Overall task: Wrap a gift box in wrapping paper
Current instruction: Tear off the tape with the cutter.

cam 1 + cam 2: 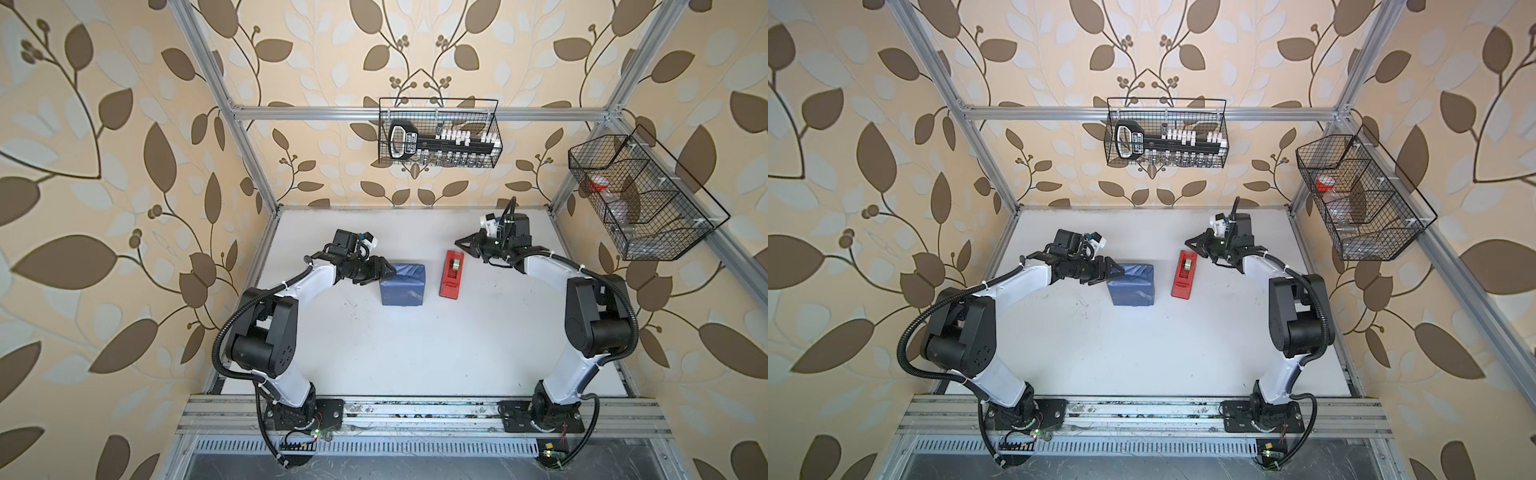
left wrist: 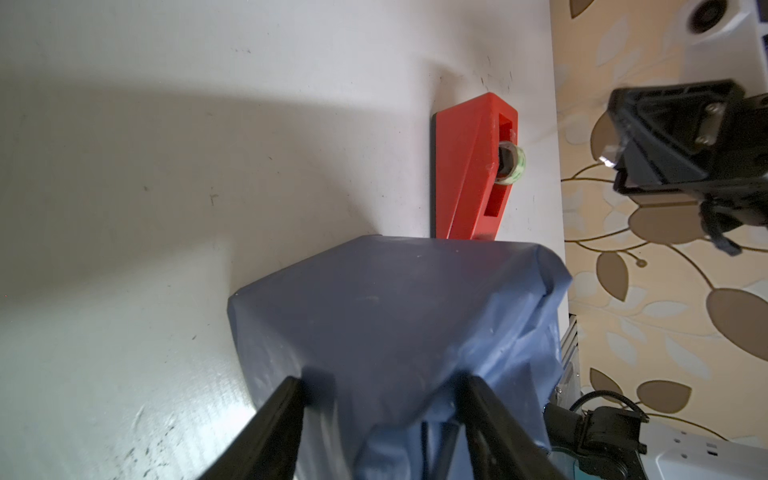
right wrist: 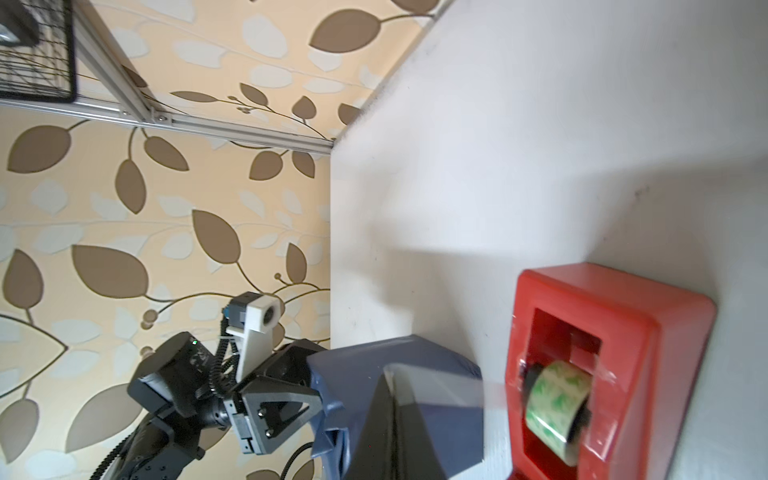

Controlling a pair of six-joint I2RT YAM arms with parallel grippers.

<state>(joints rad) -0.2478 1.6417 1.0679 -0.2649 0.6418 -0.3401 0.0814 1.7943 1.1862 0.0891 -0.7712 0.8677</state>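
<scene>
The slate-blue wrapping paper (image 1: 402, 286) (image 1: 1133, 284) covers the gift box, which is hidden beneath it, left of the table's centre. My left gripper (image 1: 386, 270) (image 2: 380, 384) is at the parcel's left end. Its fingers stand apart and press on the paper there, with a lighter-blue fold between them. The red tape dispenser (image 1: 452, 274) (image 3: 602, 365) lies just right of the parcel. My right gripper (image 1: 459, 242) (image 3: 388, 374) hangs over the dispenser's far end. It is shut on a clear strip of tape (image 3: 449, 386) stretched from the roll (image 3: 557, 399).
The white table (image 1: 415, 353) is bare in front of the parcel. A wire basket (image 1: 440, 133) with tools hangs on the back wall, and another wire basket (image 1: 640, 199) hangs on the right wall. Aluminium frame posts (image 1: 253, 166) stand at the table's far corners.
</scene>
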